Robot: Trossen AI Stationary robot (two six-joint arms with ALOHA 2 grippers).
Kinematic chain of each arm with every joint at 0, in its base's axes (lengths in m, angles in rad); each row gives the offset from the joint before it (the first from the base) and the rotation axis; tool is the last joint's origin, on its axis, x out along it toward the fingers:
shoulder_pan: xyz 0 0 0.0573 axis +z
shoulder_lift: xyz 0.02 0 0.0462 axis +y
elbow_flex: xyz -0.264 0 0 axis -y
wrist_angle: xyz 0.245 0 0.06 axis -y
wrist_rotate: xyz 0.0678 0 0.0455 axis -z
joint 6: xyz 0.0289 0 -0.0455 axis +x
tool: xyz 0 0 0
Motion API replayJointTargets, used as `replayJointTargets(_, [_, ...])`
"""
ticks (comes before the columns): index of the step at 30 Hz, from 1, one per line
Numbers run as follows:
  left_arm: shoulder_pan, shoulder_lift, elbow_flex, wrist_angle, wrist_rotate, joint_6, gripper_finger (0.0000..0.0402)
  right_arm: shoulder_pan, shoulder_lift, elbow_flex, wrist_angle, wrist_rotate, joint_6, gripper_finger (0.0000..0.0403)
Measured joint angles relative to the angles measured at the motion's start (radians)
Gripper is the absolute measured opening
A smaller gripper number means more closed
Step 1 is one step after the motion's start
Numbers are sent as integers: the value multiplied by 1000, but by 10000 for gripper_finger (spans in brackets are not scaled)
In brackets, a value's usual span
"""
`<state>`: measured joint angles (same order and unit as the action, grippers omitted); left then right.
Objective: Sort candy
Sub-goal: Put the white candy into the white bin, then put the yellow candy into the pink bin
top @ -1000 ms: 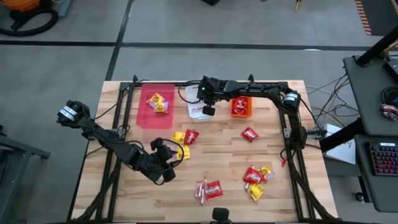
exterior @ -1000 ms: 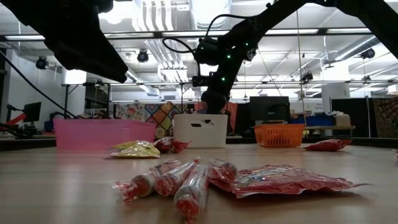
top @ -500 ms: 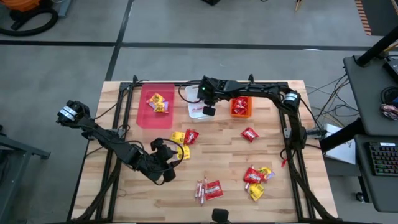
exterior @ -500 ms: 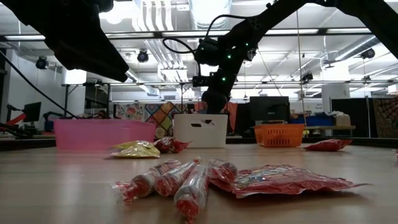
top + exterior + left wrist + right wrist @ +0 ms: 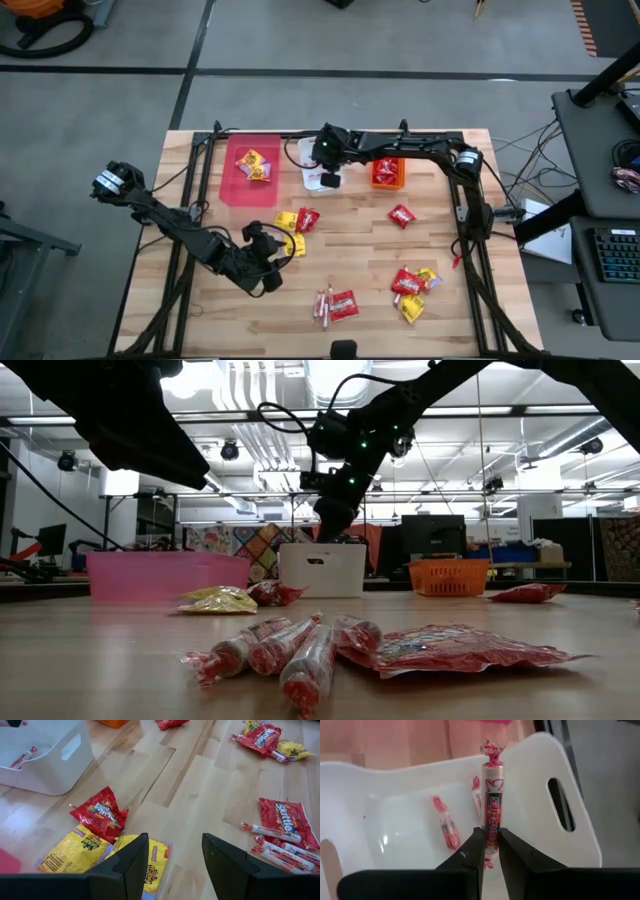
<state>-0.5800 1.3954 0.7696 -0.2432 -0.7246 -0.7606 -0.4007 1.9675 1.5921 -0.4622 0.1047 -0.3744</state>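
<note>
Over the white bin [image 5: 316, 166] my right gripper [image 5: 490, 842] is shut on a thin pinkish-red candy stick [image 5: 492, 795]. Two more sticks [image 5: 445, 827] lie on the bin's floor. Near the table's front left, my left gripper [image 5: 172, 850] stands open above a yellow packet [image 5: 150, 865]; a red packet [image 5: 100, 812] and another yellow one [image 5: 75, 852] lie flat just beyond it. In the high view the left gripper [image 5: 285, 245] is beside that same little heap [image 5: 298, 220]. More candy lies at the front middle [image 5: 333, 303] and front right [image 5: 412, 285]. My right gripper pinches the stick near its lower end [image 5: 491, 827] between its two fingers, slanting down from above. The stick runs on along the fingers' line and juts out past their tips. Its twisted far end [image 5: 491, 747] is over the white bin's wall, clear of it.
A pink bin [image 5: 232, 180] with a few packets stands left of the white one and an orange bin [image 5: 400, 180] right of it, all along the far edge. One red packet [image 5: 401, 215] lies alone mid-table. Bare wood lies between the heaps.
My right gripper has tipped and drifted a little toward the table's left above the white bin, still shut on the stick.
</note>
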Motion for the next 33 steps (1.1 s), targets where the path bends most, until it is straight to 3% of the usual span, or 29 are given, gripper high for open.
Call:
replayJointTargets(9, [0,0,0,0,0,0,168,2,0,4,-11,0,60,50])
replayJointTargets(18, [1,0,0,6,-27,0,168,2,0,5,-5,0,18,41])
replayJointTargets(29, [1,0,0,5,-27,3,168,2,0,5,1,0,87,144])
replayJointTargets(33, [1,0,0,5,-27,10,168,2,-9,4,0,0,93,160])
